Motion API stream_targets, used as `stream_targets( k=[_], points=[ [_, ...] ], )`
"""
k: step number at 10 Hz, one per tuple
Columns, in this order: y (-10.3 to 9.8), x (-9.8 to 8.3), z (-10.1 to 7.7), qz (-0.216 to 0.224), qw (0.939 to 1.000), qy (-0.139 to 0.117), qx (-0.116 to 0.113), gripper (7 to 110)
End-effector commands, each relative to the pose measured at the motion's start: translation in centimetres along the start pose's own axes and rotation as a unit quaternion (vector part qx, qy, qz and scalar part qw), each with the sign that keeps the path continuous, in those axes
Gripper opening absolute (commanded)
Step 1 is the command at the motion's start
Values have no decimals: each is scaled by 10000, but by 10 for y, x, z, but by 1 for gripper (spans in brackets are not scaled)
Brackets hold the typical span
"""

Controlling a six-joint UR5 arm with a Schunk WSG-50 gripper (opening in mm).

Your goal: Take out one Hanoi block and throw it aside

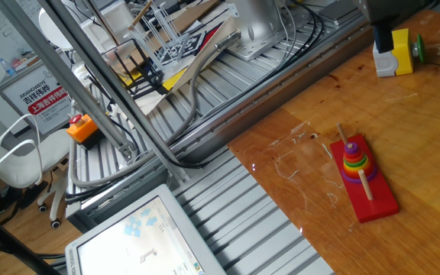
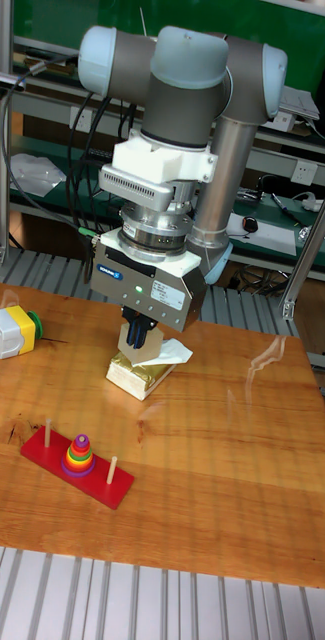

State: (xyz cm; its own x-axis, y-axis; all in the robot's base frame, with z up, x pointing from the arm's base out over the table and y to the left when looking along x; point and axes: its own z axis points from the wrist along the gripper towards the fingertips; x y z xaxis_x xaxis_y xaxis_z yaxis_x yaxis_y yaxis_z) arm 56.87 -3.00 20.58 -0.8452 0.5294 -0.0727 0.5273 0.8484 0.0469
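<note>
My pincer (image 2: 137, 337) up above the tabletop (image 2: 212, 440), fingers together on nothing, purple ring (image 2: 78, 466) at the bottom of the stack on the red base's (image 2: 94, 476) middle peg, red sign (image 1: 46, 99) with Chinese writing far left.

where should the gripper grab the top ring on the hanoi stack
Grip its outer rim on two opposite sides, with the gripper coming straight down. The top ring lies flat on the wider rings of the stack, threaded upright on the red base. Its sides are exposed, and only a straight lift should free it.
</note>
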Motion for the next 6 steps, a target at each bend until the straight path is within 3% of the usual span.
stream_targets(
  k=[1, 4, 6],
  points=[
    [4, -1, -1, 18, 9999, -13, -99, 7],
    [-5, 6, -1, -326, 9994, 123, 78, 7],
    [-2, 8, -1, -298, 9994, 167, 33, 7]
  ],
)
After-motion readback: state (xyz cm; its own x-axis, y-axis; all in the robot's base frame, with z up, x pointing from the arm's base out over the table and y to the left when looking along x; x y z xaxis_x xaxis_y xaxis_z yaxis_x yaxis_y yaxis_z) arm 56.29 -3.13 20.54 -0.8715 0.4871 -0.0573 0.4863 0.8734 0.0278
